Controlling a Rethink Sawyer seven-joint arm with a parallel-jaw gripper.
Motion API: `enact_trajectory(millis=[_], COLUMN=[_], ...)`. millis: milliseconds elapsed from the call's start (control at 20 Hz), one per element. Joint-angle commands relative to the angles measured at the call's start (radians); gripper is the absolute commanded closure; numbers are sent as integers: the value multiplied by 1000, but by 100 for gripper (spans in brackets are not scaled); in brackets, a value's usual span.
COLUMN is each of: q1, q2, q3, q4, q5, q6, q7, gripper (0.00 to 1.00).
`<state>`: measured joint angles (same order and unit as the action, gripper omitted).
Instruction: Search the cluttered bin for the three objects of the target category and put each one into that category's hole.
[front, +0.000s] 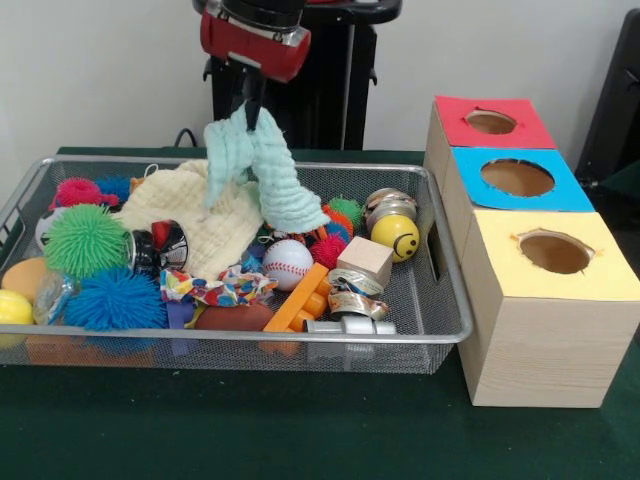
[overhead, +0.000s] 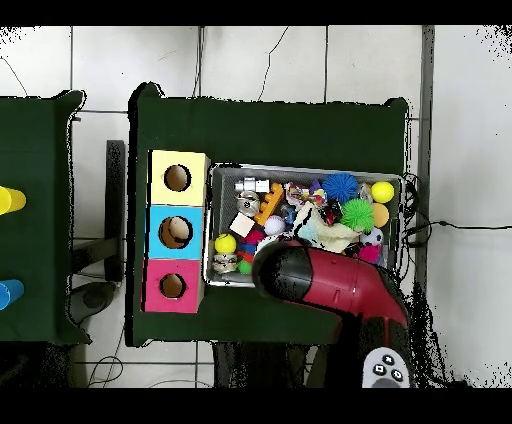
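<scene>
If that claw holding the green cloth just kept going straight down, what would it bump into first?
Probably the cream waffle cloth in the bin. The gripper points downward, shut on the mint-green cloth, whose hanging end would touch first. Depth is hard to judge, so the baseball nearby is possible too.

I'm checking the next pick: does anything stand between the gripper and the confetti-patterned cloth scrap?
Yes. A mint-green cloth hangs from the gripper's closed jaws above the bin, so they are occupied. The confetti scrap itself lies uncovered near the bin's front wall.
</scene>
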<state>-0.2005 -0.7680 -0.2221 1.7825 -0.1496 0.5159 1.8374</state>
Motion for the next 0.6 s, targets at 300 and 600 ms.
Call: enact_trajectory(millis=[300, 600], q1=[-38, -24], q2=[41, 67], q3=[162, 157], q4=[98, 96], q5=[-62, -82], q6=[-76, -125], q7=[9, 40], gripper=[100, 100])
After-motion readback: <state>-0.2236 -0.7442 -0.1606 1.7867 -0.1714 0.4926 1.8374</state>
